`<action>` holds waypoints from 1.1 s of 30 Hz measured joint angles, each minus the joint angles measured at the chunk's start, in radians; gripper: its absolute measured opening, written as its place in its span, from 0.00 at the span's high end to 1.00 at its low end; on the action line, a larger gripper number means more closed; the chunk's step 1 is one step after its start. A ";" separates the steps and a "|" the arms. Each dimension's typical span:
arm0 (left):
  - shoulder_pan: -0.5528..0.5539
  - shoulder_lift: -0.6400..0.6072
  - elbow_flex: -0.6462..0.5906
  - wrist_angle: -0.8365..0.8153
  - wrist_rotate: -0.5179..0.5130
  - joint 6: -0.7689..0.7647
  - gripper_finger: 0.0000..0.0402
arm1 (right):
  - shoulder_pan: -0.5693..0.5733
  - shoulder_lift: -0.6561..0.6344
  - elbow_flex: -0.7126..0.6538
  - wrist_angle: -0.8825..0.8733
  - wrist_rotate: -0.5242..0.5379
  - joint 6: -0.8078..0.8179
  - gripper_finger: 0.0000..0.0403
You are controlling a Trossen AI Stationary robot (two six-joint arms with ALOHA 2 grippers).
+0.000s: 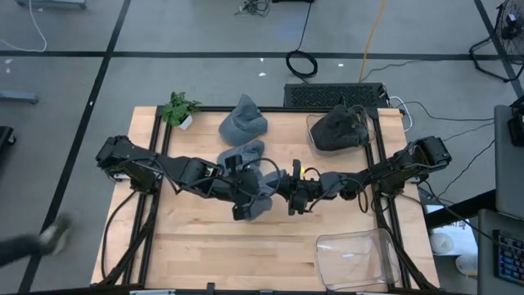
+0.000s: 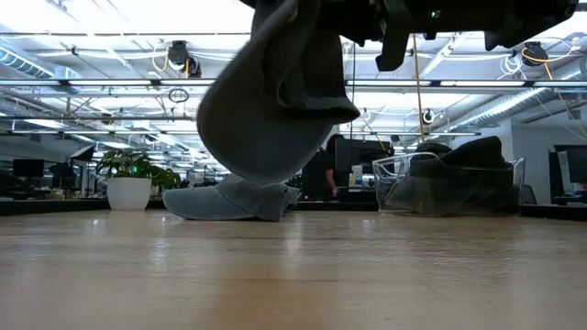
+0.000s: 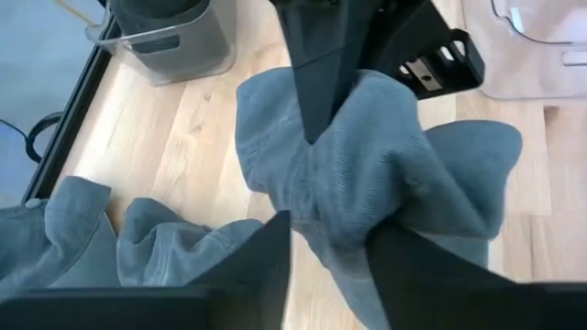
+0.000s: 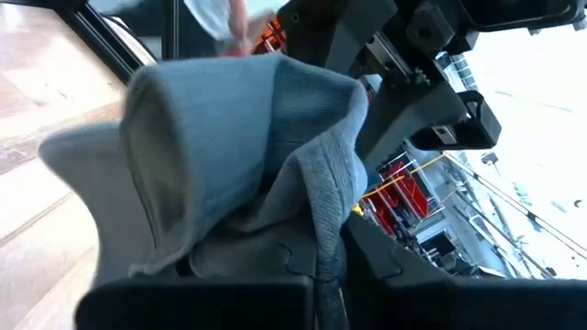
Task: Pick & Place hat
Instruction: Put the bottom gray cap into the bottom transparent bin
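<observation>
Right gripper [image 1: 292, 195] is pinched tight on a grey hat [image 1: 260, 195], held clear of the wooden table [image 1: 205, 254] at mid-table; the low view shows the hat hanging above the surface. Left gripper [image 1: 240, 187] meets the same hat from the other side, its fingers [image 3: 266, 266] parted around the cloth, so the hat appears to be passing from one arm to the other, with the left hold loosening. Just behind lies a second grey hat [image 1: 243, 152], and a third grey hat [image 1: 243, 121] sits farther back, both flat on the table and not yet handled. At the far right a clear bin [image 1: 370, 135] already holds a dark hat [image 1: 340, 129]. Another clear bin [image 1: 356, 260], nearer the front edge, appears empty. Judgement: one item placed, one in transit, two outstanding.
</observation>
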 joint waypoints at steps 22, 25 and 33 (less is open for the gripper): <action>-0.012 -0.308 -0.167 0.140 -0.072 0.181 0.11 | 0.091 -0.339 -0.001 -0.320 -0.181 0.274 0.98; 0.006 -0.389 -0.302 0.217 -0.072 0.172 0.12 | 0.149 -0.445 0.000 -0.383 -0.256 0.363 0.98; 0.036 -0.594 -0.584 0.496 -0.071 0.158 0.12 | 0.336 -0.576 0.248 -0.841 -0.269 0.654 0.98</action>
